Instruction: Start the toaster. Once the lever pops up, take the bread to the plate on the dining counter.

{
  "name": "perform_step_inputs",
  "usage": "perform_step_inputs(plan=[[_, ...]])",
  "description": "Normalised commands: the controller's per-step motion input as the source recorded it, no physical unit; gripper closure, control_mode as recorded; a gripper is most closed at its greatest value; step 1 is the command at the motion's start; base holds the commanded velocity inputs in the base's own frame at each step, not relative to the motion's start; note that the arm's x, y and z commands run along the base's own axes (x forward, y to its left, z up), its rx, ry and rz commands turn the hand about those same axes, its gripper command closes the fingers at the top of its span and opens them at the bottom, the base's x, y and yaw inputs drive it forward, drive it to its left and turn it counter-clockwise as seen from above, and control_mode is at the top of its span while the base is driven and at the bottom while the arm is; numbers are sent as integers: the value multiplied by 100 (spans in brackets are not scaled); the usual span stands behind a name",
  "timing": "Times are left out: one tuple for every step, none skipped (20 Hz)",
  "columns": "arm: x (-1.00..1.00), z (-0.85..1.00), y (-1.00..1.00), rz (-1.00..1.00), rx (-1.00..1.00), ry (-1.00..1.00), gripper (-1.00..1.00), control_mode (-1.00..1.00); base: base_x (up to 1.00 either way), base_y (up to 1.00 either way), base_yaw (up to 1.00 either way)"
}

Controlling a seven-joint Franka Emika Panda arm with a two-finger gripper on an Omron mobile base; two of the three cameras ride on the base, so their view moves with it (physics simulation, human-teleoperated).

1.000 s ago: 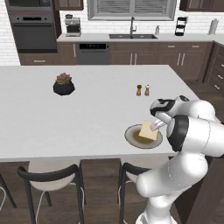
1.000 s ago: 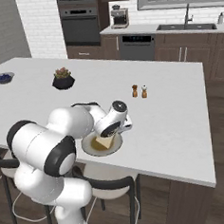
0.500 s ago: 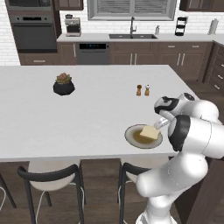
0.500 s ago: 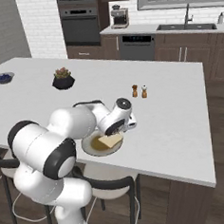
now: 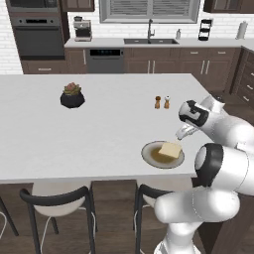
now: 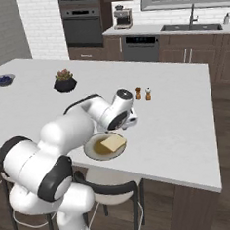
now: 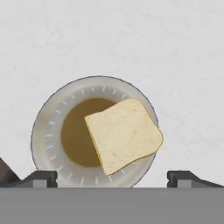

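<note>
Bread: a pale tan slice lying flat on the plate, off to one side, one corner reaching over the rim.
Plate: a round grey dish with a brown middle, on the dining counter, close to the counter's near edge.
Gripper: above the plate, apart from the bread; its two fingertips stand wide apart and grasp nothing.
Shakers: two small ones side by side, beyond the plate toward the counter's far edge.
Potted plant: in a dark pot, well apart from the plate.
Blue bowl: small, far from the plate, near the counter's far corner.
</note>
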Motion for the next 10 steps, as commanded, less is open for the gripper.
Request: perform_step_inputs(plan=[[-64,80,22,-17,0,3,-100,-100,0,0,0],[-71,79,26,-23,0,0,-100,-100,0,0,0],[-76,70,28,-26,0,0,-100,-100,0,0,0],[-86,65,26,-27,0,0,-100,-100,0,0,0],[-96,55,24,-31,0,0,-100,-100,0,0,0],[-100,51,18,-33,0,0,-100,-100,0,0,0],[-100,44,28,-35,0,0,-100,-100,0,0,0],[-100,43,38,-37,0,0,-100,-100,0,0,0],[-100,40,44,-39,0,0,-100,-100,0,0,0],[-100,41,44,-42,0,0,-100,-100,0,0,0]])
